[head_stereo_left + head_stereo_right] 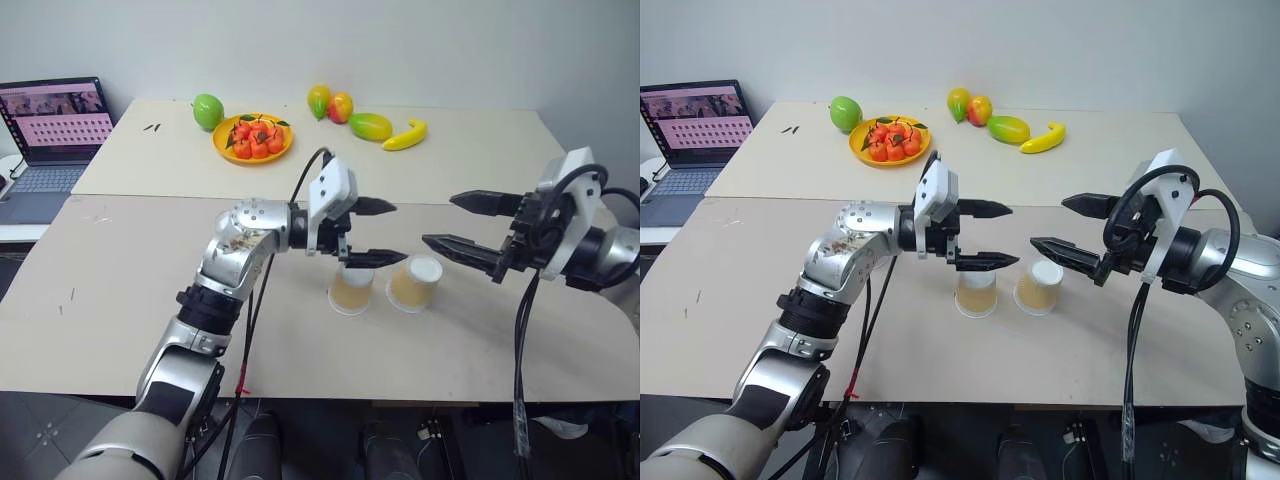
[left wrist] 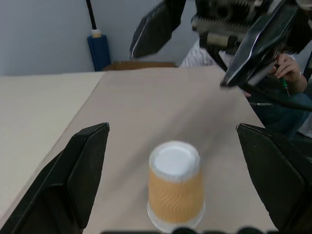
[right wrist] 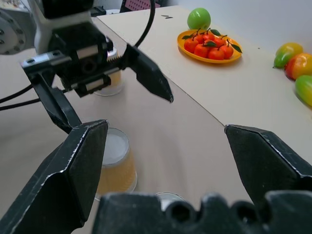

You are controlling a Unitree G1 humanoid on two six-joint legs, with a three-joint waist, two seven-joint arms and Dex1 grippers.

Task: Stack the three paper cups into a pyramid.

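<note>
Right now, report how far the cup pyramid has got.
Done: two paper cups stand upside down, side by side on the table, forming a base. In hand: nothing; the left gripper and the right gripper hover open above them. Left: the third cup, whose place I cannot tell, must go on top.

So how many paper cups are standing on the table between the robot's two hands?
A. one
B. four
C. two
C: two upside-down paper cups, the left cup and the right cup, stand side by side on the tan table.
</note>
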